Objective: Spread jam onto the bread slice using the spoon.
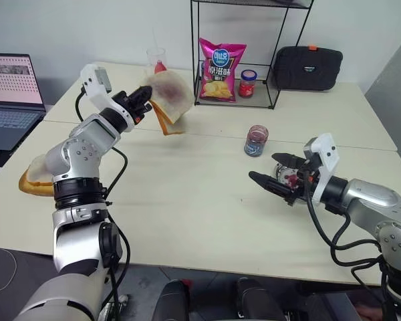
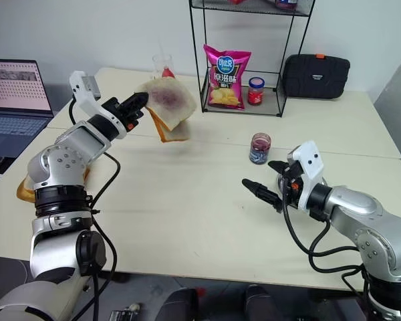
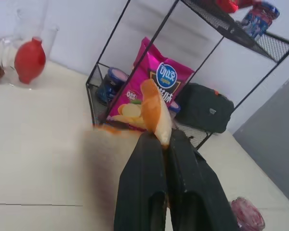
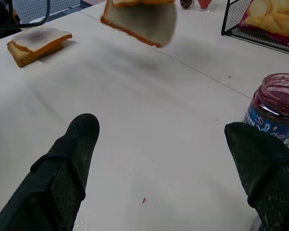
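Note:
My left gripper (image 1: 146, 95) is shut on the edge of the bread slice (image 1: 170, 93), holding it tilted in the air above the back of the table, left of centre. The slice is white with an orange-tan crust and a purple-brown jam stain across its face. From the left wrist, the crust edge (image 3: 154, 113) is pinched between the fingers. The jam sits in a small open glass jar (image 1: 256, 140) right of centre. My right gripper (image 1: 262, 166) hovers just in front of the jar, open wide with nothing between its fingertips. The spoon is out of view.
A stack of bread slices (image 1: 35, 177) lies at the table's left edge. At the back stands a black wire rack (image 1: 204, 47) with a pink chip bag (image 1: 220, 70) and a blue-lidded jar (image 1: 247, 83). A black case (image 1: 307, 67) and a laptop (image 1: 10, 93) flank it.

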Available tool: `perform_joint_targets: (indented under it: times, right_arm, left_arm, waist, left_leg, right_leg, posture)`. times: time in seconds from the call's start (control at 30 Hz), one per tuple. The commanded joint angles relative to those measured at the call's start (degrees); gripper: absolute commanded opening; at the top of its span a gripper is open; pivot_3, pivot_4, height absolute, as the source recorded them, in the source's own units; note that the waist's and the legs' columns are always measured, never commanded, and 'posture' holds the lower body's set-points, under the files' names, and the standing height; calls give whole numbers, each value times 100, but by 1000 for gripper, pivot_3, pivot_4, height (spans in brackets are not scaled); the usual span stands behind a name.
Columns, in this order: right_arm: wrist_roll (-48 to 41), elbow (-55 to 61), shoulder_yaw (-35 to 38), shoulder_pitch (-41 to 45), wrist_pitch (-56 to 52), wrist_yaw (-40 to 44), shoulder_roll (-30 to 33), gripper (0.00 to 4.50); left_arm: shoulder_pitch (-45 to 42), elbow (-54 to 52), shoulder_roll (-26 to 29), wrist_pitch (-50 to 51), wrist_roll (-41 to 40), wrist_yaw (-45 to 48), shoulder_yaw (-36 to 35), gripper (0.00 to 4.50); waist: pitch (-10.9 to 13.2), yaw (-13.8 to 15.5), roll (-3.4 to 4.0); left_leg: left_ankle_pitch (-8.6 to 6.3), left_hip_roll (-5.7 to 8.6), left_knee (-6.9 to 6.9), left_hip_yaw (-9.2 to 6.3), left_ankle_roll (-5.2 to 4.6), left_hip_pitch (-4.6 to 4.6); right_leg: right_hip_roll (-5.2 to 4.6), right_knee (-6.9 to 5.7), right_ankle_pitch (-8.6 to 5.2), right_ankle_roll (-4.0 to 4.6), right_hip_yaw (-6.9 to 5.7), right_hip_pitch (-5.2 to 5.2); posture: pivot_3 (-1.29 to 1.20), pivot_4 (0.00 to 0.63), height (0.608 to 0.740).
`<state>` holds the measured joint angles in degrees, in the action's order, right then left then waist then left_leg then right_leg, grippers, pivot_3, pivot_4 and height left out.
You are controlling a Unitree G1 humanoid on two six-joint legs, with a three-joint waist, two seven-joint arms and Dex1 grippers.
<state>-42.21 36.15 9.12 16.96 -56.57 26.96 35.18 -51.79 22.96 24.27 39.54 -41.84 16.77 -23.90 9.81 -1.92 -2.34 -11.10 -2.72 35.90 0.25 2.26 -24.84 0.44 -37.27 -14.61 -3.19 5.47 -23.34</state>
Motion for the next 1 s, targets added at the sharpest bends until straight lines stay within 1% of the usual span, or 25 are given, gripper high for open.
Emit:
perform_joint_targets:
  times: [0.03,0.13,0.2,0.27,0.37,0.47,0.57,0.6,0.63,0.77,0.9,1.0]
  right_arm:
    - [-130,322,173,-123,38,-193,-59,4500]
    - [-166,381,179,-177,36,-254,-71,4500]
    - [-156,357,167,-156,44,-283,-60,4500]
    - [-162,307,188,-120,51,-291,-36,4500]
    - [-166,261,181,-93,66,-286,-19,4500]
    - [-166,209,131,-31,80,-268,-8,4500]
    - [-155,147,78,24,98,-270,-22,4500]
    - [-148,135,59,32,103,-270,-28,4500]
    - [-145,123,45,41,107,-266,-32,4500]
    - [-139,70,28,65,126,-246,-24,4500]
    - [-128,35,5,55,152,-244,-42,4500]
    - [-111,6,-26,67,170,-239,-58,4500]
  left_arm:
    - [255,176,-244,-356,-139,-722,-727,39]
    - [838,469,-390,-503,40,-1061,-940,39]
    - [1401,575,-381,-682,457,-1088,-713,39]
    - [1738,599,-429,-753,601,-1077,-631,39]
    - [1898,584,-516,-840,693,-1071,-558,39]
    - [1884,553,-576,-941,804,-1157,-491,39]
    - [1864,489,-662,-983,704,-1133,-569,39]
    - [1863,455,-682,-992,663,-1120,-593,383]
    - [1868,432,-680,-993,672,-1133,-587,479]
    - [1895,307,-689,-978,661,-1254,-648,1178]
    - [1883,108,-784,-1097,444,-1453,-929,1178]
    - [1867,26,-843,-1188,412,-1489,-992,1178]
  waist:
    - [0,0,0]
    - [0,2,-1]
    - [-4,-10,6]
    - [-2,-7,1]
    - [-7,30,4]
    - [-9,22,7]
    - [-10,19,8]
    - [-10,19,8]
    - [-10,19,8]
    - [-10,25,8]
    - [-10,21,7]
    - [-10,15,7]
  left_leg:
    - [0,0,0,0,0,0]
    - [0,0,0,1,0,0]
    - [0,0,1,2,0,1]
    - [0,1,1,5,0,3]
    - [0,1,5,3,1,3]
    - [0,3,12,5,0,8]
    - [1,3,15,7,-1,8]
    - [1,3,15,7,-1,8]
    - [1,3,15,5,-1,8]
    - [1,3,15,5,-1,7]
    - [1,2,15,5,-1,7]
    - [1,2,15,5,-1,7]
  right_leg:
    - [0,0,0,0,0,0]
    - [-1,0,1,1,3,0]
    - [-2,0,2,2,3,2]
    - [-3,-2,5,7,4,1]
    - [-3,-4,9,15,1,4]
    - [-4,-5,4,-2,4,9]
    - [-4,-6,9,-9,7,9]
    - [-4,-6,9,-9,6,9]
    - [-4,-7,9,-8,5,9]
    - [-4,-6,10,-6,6,9]
    - [-4,-6,10,-6,6,9]
    - [-3,-7,10,-7,6,9]
  posture:
    - [0,150,740]
    - [0,150,740]
    - [0,150,740]
    - [0,150,740]
    - [0,150,740]
    - [0,150,740]
    - [0,150,740]
    - [0,150,740]
    - [0,150,740]
    - [0,150,740]
    - [0,150,740]
    - [0,150,740]
